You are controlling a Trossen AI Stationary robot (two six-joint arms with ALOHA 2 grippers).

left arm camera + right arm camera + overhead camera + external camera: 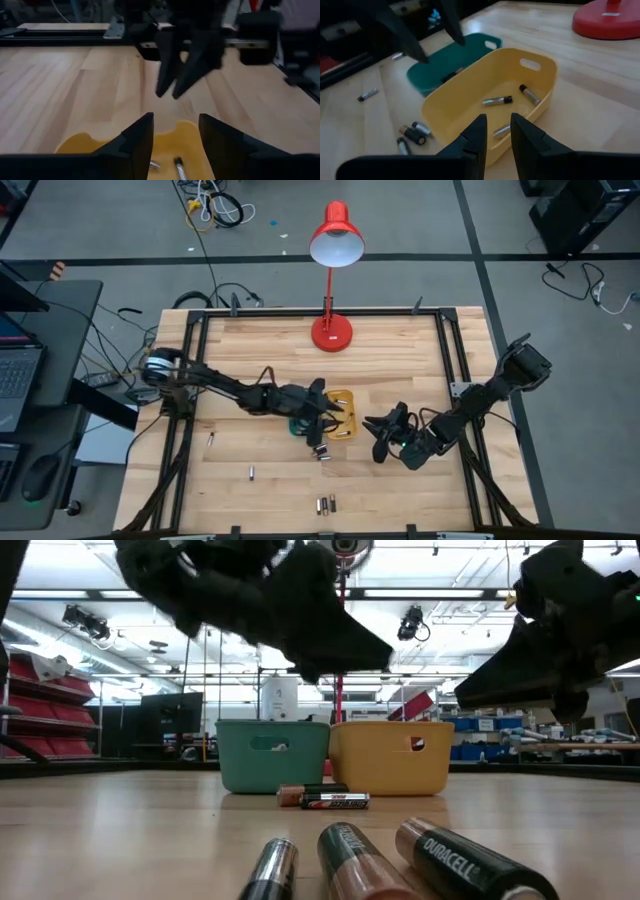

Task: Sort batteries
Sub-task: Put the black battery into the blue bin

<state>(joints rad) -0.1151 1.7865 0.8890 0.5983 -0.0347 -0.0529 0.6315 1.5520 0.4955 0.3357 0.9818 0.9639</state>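
The yellow tray (348, 416) and the green tray (298, 427) stand side by side at the table's middle. Batteries (497, 100) lie in the yellow tray, three in the right wrist view. More batteries lie loose on the wood beside the trays (412, 134) and near the front edge (355, 860). My left gripper (175, 125) hovers open above the yellow tray's left part, with nothing between its fingers. My right gripper (495, 132) stands just right of the yellow tray and points at it. A narrow gap shows between its fingers, with nothing in it.
A red desk lamp (331, 330) stands at the far middle of the table. Single batteries lie toward the near left (252, 473) and near the front edge (325, 503). Black rails (190, 380) run along both sides of the table.
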